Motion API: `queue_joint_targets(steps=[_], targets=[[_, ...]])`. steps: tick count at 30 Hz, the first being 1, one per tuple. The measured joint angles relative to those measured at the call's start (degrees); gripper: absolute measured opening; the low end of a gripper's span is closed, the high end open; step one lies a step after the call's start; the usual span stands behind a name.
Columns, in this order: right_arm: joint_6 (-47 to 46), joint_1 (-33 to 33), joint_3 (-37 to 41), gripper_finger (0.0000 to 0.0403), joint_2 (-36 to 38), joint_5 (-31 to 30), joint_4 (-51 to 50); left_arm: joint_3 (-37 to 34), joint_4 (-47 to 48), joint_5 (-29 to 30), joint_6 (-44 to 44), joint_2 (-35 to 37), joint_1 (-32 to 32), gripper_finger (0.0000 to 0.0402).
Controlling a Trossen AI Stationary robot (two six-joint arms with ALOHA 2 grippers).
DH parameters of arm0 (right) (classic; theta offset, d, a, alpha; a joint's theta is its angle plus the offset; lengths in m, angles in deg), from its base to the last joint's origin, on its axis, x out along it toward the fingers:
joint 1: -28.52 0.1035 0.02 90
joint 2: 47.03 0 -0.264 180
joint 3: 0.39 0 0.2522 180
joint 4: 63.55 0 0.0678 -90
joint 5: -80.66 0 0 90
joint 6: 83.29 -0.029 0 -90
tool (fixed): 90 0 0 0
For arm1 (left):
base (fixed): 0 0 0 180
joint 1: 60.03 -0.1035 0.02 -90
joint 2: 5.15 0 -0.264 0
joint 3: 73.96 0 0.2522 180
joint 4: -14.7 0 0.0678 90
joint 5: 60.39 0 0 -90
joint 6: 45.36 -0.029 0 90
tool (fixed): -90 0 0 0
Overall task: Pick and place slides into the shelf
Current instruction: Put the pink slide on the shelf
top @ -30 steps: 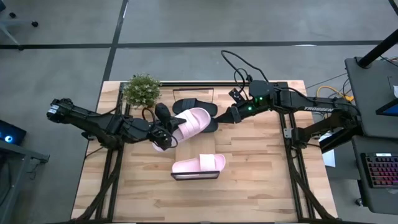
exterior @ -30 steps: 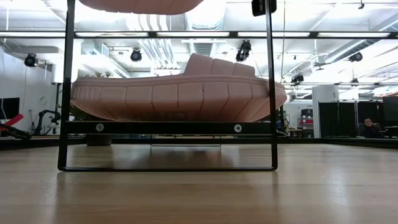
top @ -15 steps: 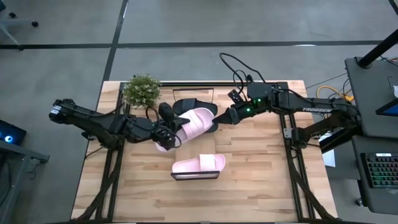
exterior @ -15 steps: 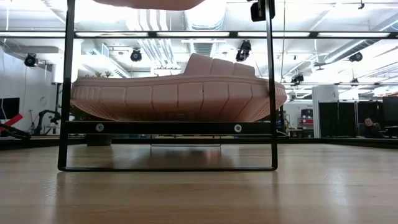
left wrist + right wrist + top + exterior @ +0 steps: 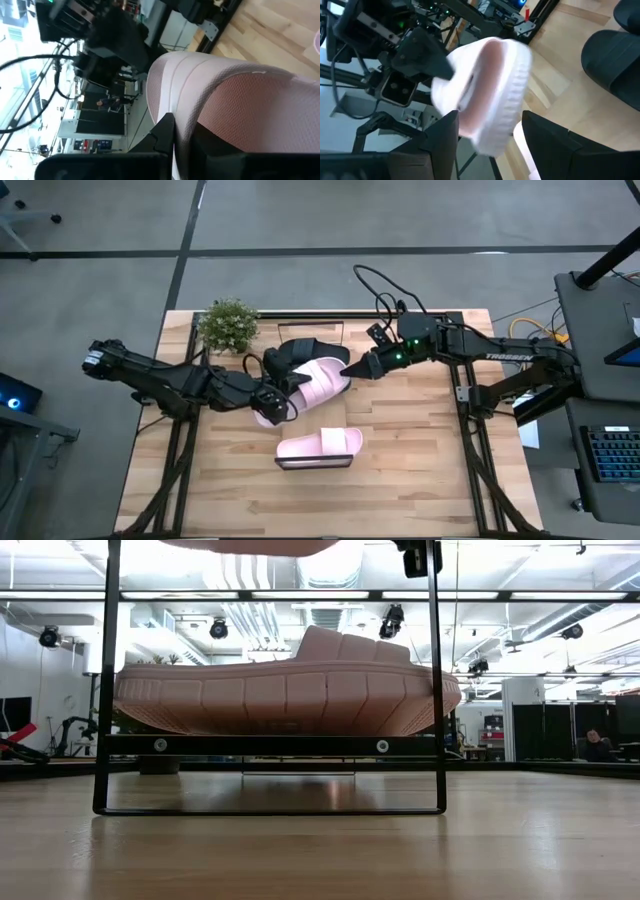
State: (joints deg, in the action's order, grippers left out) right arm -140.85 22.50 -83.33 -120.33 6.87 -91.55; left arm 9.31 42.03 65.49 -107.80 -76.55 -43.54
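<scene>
The light, soft-foamed pink slide [image 5: 312, 378] was gripped at the strap by the left gripper [image 5: 272, 402], while the right gripper [image 5: 352, 367] was spread open at one end.

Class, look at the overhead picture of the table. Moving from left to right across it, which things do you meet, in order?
Potted plant → left hand, shut on the strap of the raised pink slide → right hand, open at one end of that slide.

Matte foam-like pink slide [image 5: 318, 378] (ribbed sole), wood-grain table [image 5: 420, 470]
</scene>
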Motion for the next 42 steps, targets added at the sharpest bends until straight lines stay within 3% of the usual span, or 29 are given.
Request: queue_joint_targets(steps=[15,18,27,31,38,42], targets=[[1.2,0.0,0.8,0.0203,0.0,-1.3,0.4,1.8,-1.0,0.2,0.0,-0.1,0.0,0.0008],[1.5,0.0,0.8,0.0176,0.0,-1.3,1.4,1.7,-1.0,0.2,0.1,-0.1,0.0,0.0008],[0.8,-0.1,0.9,0.0036,0.0,-1.9,2.6,1.7,-1.4,0.2,0.1,-0.1,0.1,0.0008],[0.5,0.0,0.9,0.0039,0.0,-2.9,2.8,1.7,-1.4,0.4,0.1,-0.1,0.0,0.0008],[0.3,0.0,0.9,0.0092,0.0,-4.3,3.2,1.4,-1.3,1.9,0.2,-0.1,0.0,0.0008],[0.6,-0.3,0.9,0.0089,0.0,-4.3,3.1,1.5,-1.1,2.0,0.2,-0.1,0.0,0.0008]])
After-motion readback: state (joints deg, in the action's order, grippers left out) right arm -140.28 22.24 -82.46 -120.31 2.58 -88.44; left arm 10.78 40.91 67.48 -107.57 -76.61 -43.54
